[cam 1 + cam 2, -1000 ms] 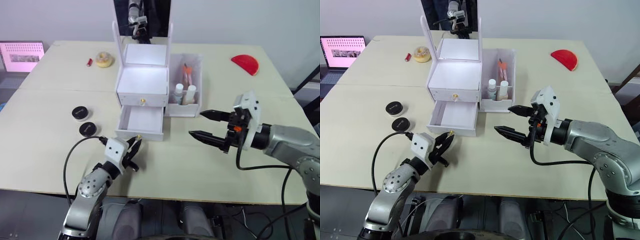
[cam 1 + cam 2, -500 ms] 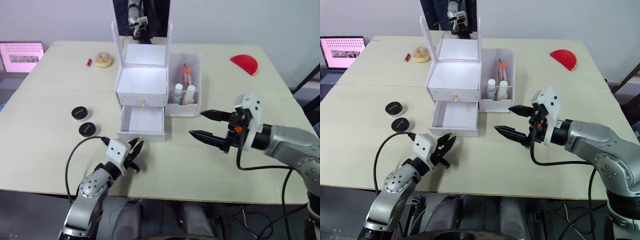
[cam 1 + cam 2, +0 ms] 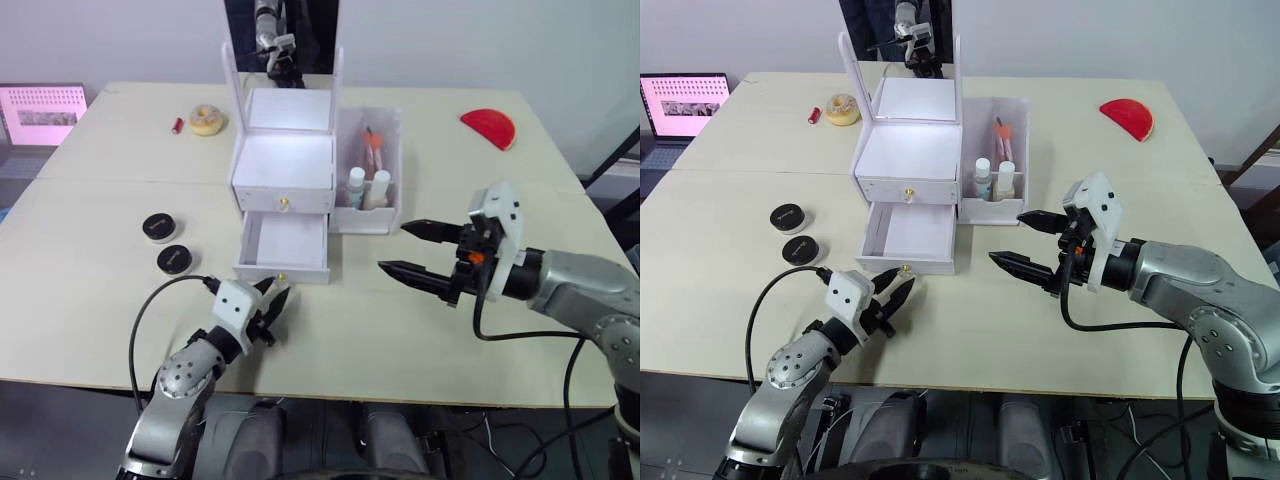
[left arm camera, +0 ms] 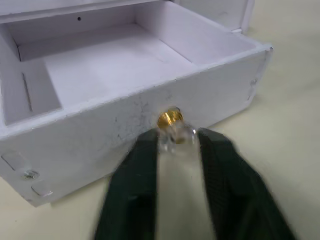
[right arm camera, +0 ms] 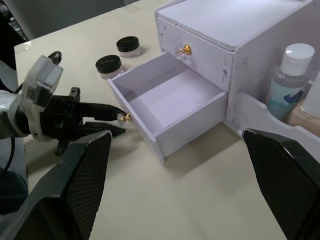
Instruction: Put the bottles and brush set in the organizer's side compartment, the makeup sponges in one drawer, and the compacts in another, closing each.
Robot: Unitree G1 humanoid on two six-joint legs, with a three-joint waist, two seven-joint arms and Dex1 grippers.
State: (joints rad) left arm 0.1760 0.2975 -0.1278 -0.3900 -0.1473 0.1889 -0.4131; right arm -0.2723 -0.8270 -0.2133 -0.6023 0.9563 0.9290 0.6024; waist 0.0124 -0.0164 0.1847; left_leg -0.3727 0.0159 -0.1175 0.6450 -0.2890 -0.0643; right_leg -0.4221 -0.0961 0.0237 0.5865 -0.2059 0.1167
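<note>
Now, left arm: low over the surface (image 3: pixel 90 270), forearm angled up toward the organizer (image 3: pixel 285 165); left gripper (image 4: pixel 170 136) sits right at the knob (image 4: pixel 170 120) of the lower drawer (image 3: pixel 285 245).
Left fingers: the two black fingers (image 4: pixel 132 185) flank the clear-tipped gold knob, one on each side, slightly apart and opening.
Lower drawer: pulled out toward those fingers, empty, white, flat-bottomed with scuffed paint on its front.
Upper drawer: (image 3: pixel 284 199) pushed in, just beyond the lower one from the left fingers, with its own gold knob.
Right arm: held above the surface, forearm reaching in from the right, silver shell with a white wrist block.
Right gripper: (image 3: pixel 412 250) black pointed fingers spread wide apart, holding nothing, aimed at the organizer's side compartment (image 3: pixel 372 170).
Bottles: (image 3: pixel 366 189) two, white-capped, upright in the compartment's near end, just beyond the right fingertips; brush set (image 3: pixel 372 145) behind them.
Compacts: (image 3: pixel 166 243) two round black ones on the surface, off to the outer side of the left fingers, close together.
Sponges: a round yellowish one (image 3: pixel 207 119) and a red half-round one (image 3: pixel 489 128) lie far beyond both grippers.
Writing: none legible.
</note>
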